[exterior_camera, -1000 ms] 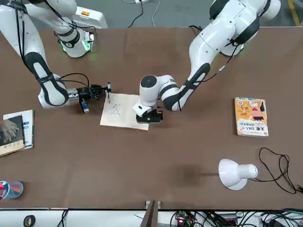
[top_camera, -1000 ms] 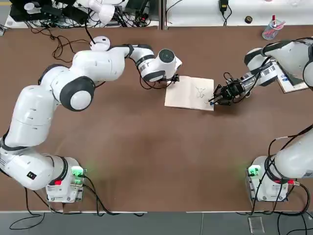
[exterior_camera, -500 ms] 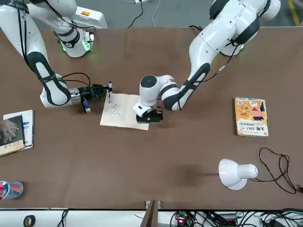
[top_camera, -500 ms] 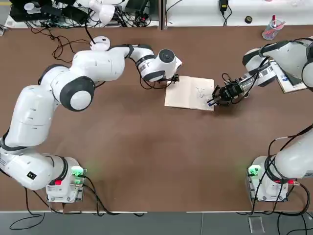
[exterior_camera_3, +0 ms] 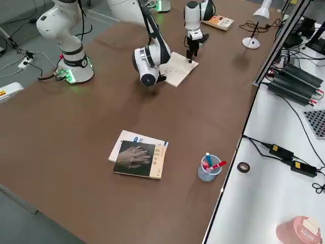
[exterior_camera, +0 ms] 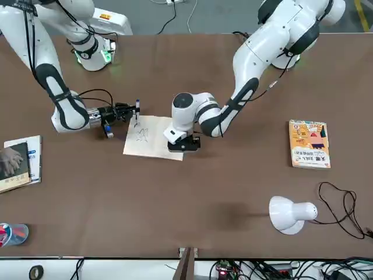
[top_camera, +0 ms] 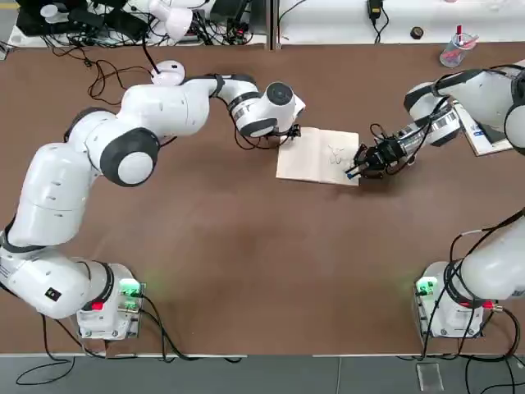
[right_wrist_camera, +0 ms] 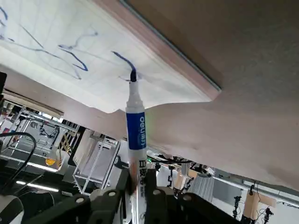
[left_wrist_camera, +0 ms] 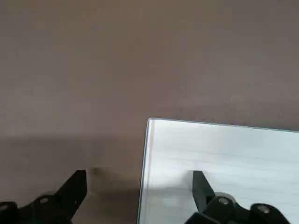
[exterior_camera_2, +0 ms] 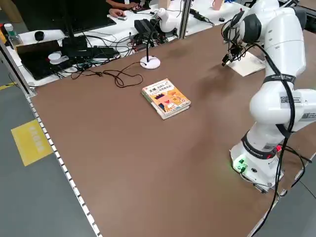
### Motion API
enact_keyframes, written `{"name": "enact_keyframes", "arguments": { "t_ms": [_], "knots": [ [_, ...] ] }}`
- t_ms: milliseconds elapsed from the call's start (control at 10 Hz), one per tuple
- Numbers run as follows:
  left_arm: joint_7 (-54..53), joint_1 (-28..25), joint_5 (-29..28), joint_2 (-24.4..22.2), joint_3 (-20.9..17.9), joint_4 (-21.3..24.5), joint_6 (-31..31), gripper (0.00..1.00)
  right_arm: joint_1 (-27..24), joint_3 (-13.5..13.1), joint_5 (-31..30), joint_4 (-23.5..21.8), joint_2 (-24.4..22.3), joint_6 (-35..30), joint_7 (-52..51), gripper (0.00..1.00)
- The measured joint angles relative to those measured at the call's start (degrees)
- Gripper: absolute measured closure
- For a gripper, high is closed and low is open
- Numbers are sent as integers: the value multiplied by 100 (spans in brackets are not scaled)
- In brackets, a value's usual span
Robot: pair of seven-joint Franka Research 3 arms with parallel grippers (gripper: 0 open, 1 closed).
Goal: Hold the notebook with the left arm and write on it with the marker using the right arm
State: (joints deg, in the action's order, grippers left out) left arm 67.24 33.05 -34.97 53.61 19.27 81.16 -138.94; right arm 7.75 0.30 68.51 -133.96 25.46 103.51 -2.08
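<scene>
The notebook [top_camera: 318,156] lies open in the middle of the table, its cream page [right_wrist_camera: 56,42] showing blue scribbles. My left gripper [top_camera: 289,131] stands open over the notebook's far left corner. In the left wrist view one finger [left_wrist_camera: 201,186] is over the page [left_wrist_camera: 224,149] and the other [left_wrist_camera: 74,189] over bare table. My right gripper [top_camera: 367,160] is at the notebook's right edge, shut on the marker [right_wrist_camera: 135,135]. The marker is a white pen with a blue band, and its tip touches the page at the end of a blue stroke.
An orange-yellow book [exterior_camera: 309,143] and a white lamp [exterior_camera: 289,213] with its cable lie on the left arm's side. A dark-covered book [top_camera: 484,135] and a clear cup of pens [top_camera: 454,49] sit beyond the right arm.
My right gripper has shifted the marker a little inward from the notebook's right edge, toward my left. The left arm and notebook have stayed put.
</scene>
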Motion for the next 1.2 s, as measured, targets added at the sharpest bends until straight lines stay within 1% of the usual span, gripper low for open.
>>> {"name": "enact_keyframes", "arguments": {
  "t_ms": [300, 1200],
  "knots": [
    [0, 0, 0, 0, 0, 0, 0, 0, 45, 9, 119, -1, 0, 47, 0, 82],
    [0, 0, 0, 0, 0, 0, 0, 0, 59, 26, 156, 66, -13, 201, -1, 82]
  ]
}}
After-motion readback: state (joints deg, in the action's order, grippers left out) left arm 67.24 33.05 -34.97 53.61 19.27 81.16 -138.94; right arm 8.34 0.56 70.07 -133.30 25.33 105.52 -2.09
